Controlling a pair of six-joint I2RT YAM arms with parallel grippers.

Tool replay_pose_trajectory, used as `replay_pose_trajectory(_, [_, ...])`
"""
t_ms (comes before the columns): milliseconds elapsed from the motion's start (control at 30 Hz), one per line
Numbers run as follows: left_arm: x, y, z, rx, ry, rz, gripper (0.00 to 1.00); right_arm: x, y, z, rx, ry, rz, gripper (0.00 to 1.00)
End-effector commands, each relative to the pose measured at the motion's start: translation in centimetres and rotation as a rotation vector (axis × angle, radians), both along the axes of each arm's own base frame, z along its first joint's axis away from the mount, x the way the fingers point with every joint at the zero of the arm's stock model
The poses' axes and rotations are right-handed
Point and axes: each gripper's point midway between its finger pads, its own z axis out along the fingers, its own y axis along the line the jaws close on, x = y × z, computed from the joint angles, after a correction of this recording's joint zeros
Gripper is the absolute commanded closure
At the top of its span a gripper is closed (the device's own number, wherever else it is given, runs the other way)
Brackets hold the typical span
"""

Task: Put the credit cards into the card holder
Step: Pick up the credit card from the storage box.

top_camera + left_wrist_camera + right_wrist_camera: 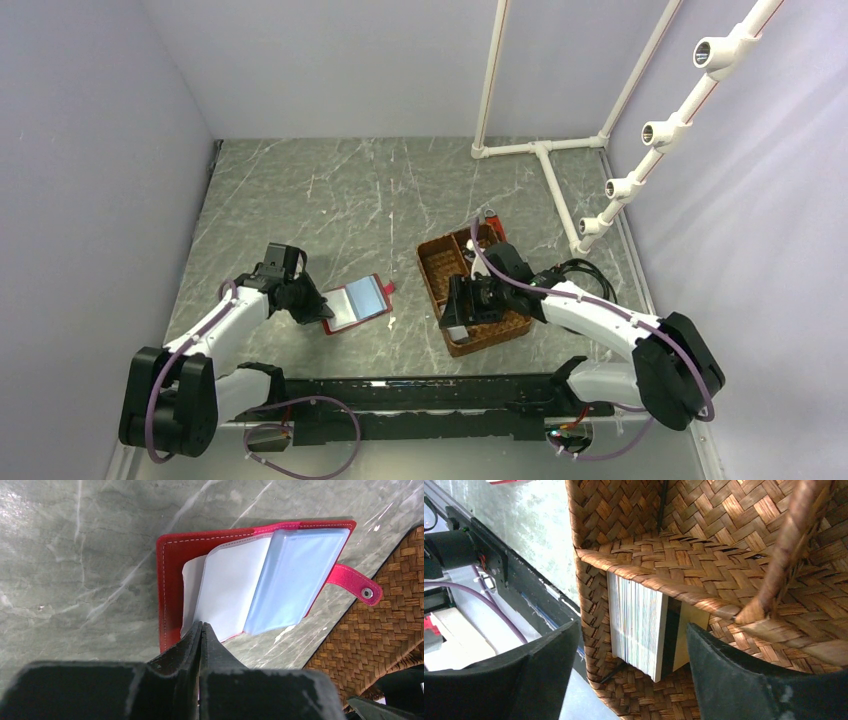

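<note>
The card holder (357, 303) (170, 570), a red wallet, lies open on the marble table with its clear inner sleeves and light blue ones (295, 580) facing up. My left gripper (312, 306) (201, 625) is shut at its near edge, pinching a white sleeve. The credit cards (636, 625) stand on edge as a stack in the near compartment of the woven basket (624, 510), with a tan card (691, 625) behind them. My right gripper (462, 310) (631, 626) hangs open over that compartment, one finger outside the basket wall and the other inside, touching nothing.
The brown basket (440, 262) (385, 625) sits just right of the wallet, with a woven divider's rim crossing near my right finger. A white pipe frame (545, 165) stands at the back right. A black rail (420, 395) runs along the near edge. Walls close both sides.
</note>
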Motion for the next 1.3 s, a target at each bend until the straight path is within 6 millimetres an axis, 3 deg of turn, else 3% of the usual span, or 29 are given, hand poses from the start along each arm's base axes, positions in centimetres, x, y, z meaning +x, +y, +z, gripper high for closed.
replay_pose_trajectory(0, [1.2,-0.6,1.1,-0.029,-0.042,-0.017,0.93,0.4,0.7,1.4,0.083,-0.019,-0.002,0.27])
replay_pose_trajectory(367, [1.2,-0.5,0.9,-0.02,-0.04,-0.022,0.92,1.0,0.1,1.7,0.059,-0.038,-0.016,0.64])
replay_pose_trajectory(633, [1.1,-0.6,0.7,-0.025,-0.04,-0.024,0.92,1.0,-0.1,1.9,0.052,-0.041,-0.017,0.66])
replay_pose_trajectory(800, [1.1,-0.6,0.8,-0.027,-0.043,-0.025,0.92,1.0,-0.2,1.8,0.046,-0.044,-0.018,0.81])
replay_pose_trajectory(933, [1.0,-0.6,0.6,-0.027,-0.039,-0.026,0.92,1.0,-0.4,2.0,0.04,-0.049,-0.022,0.86])
replay_pose_trajectory(1100, [1.0,-0.6,0.6,-0.028,-0.041,-0.026,0.92,1.1,-0.6,2.4,0.03,-0.063,-0.025,0.99])
replay_pose_trajectory(1267, [1.0,-0.8,0.7,-0.036,-0.044,-0.03,0.91,1.6,-0.9,2.1,0.003,-0.078,-0.039,1.0])
